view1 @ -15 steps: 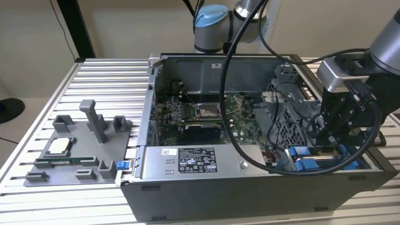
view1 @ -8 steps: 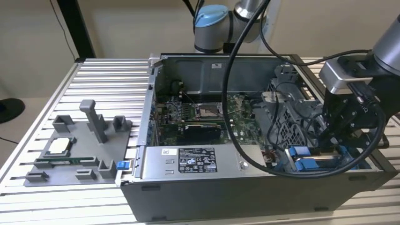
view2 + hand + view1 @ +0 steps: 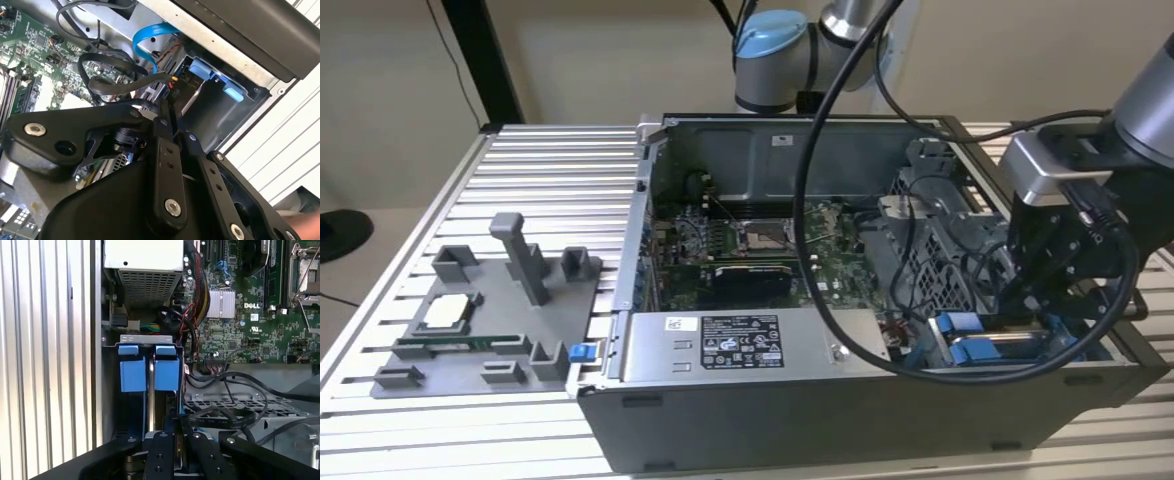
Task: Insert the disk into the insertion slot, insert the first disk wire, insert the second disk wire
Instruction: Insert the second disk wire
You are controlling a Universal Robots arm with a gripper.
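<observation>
Your gripper (image 3: pixel 181 440) has its fingers (image 3: pixel 165 165) pressed nearly together; whether they pinch anything, you cannot tell. Directly beyond them lies the insertion slot (image 3: pixel 111 390), the disk's blue frame (image 3: pixel 149 372) seated inside, long axis running away from you. The exterior view adds the motherboard (image 3: pixel 747 245) farther off

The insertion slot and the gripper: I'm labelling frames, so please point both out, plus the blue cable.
insertion slot (image 3: pixel 148 374): first wrist view, blue plastic piece at its mouth.
gripper (image 3: pixel 175 131): second wrist view, between its black fingertips.
blue cable (image 3: pixel 145 39): second wrist view, its curved bend.
</observation>
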